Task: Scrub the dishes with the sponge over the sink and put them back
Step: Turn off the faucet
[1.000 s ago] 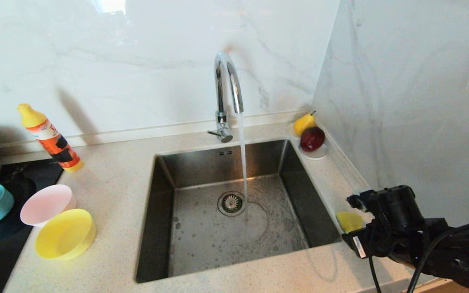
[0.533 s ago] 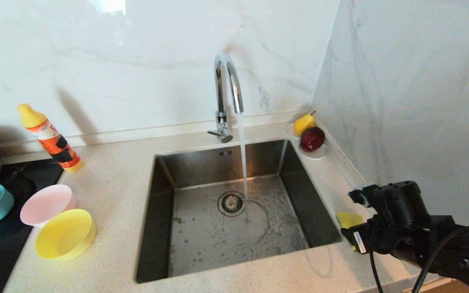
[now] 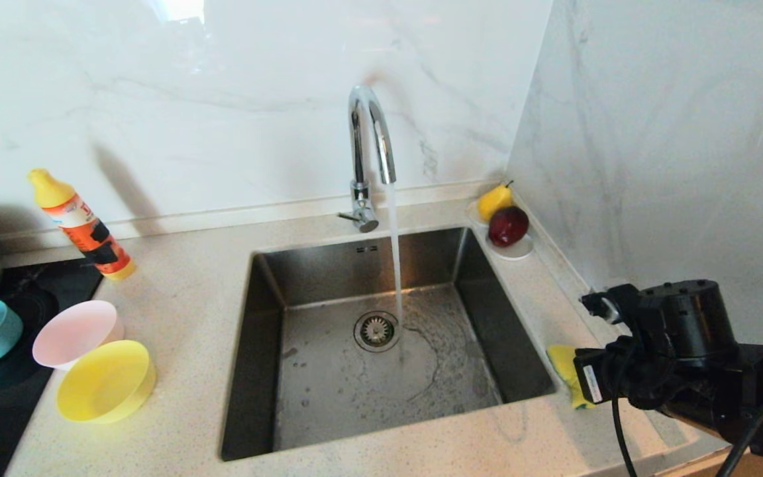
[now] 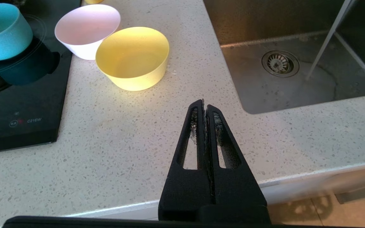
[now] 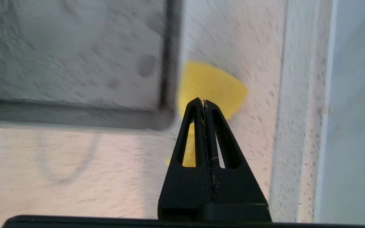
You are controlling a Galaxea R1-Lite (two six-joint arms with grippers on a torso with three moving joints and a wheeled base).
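Right end effector (image 5: 204, 102), fingers pressed together empty, hovers over the flat yellow sponge (image 5: 212, 85).

The sink (image 3: 328, 391) is brushed steel, wet; the tap (image 3: 369, 142) glossy chrome; the tabletop (image 3: 183, 291) smooth speckled stone; the bowls (image 4: 131, 57) matt, probably plastic.

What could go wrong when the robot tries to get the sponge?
The right gripper is shut over the sponge with apparently nothing pinched, so it may just poke it. The sponge lies right beside the sink's edge and could get shoved in. Water runs from the tap and may splash.
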